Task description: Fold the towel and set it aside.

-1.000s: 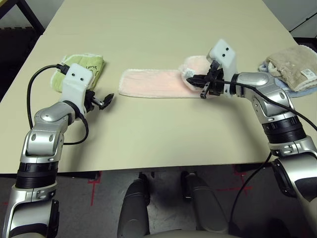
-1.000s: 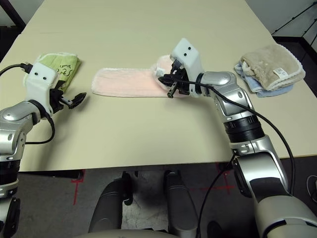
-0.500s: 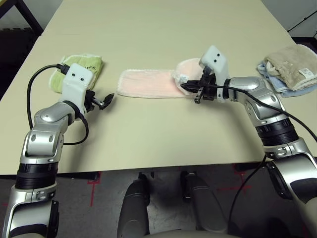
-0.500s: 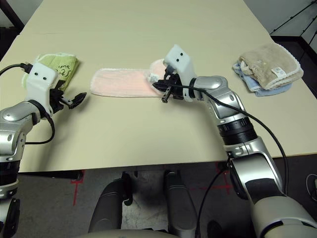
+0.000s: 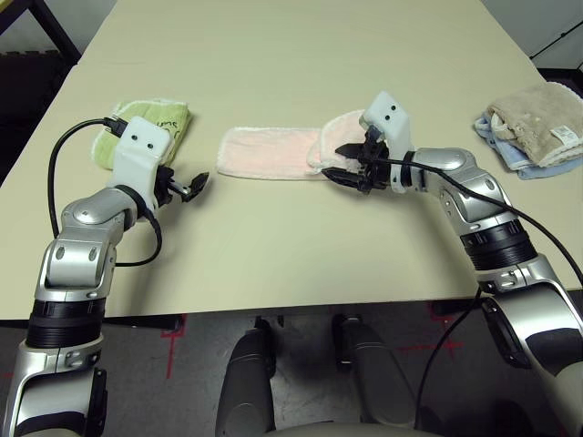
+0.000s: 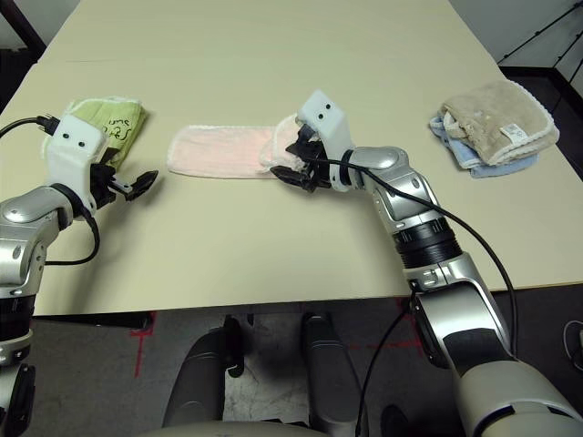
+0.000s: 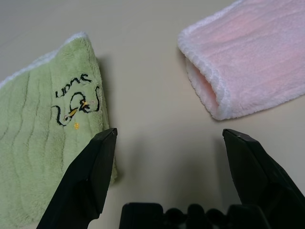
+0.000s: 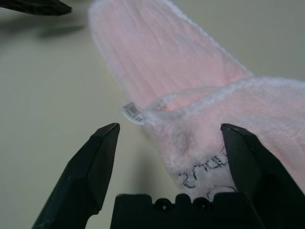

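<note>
The pink towel [image 5: 273, 152] lies in a long strip in the middle of the counter [image 5: 301, 246], its right end flopped back over itself. The right pincer [image 5: 346, 162] sits at that end, fingers wide apart, and seems to hold nothing. The left pincer [image 5: 194, 185] is wide too, empty, near a green towel [image 5: 164, 121].

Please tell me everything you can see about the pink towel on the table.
The pink towel is pale terry cloth with a white trimmed edge. It lies flat on the beige table as a long folded strip, with its right end turned back over itself. A small white tag sticks out at that fold, and dark embroidery shows near it. The right gripper has its jaws open beside the turned end, not clamped on it.
</note>
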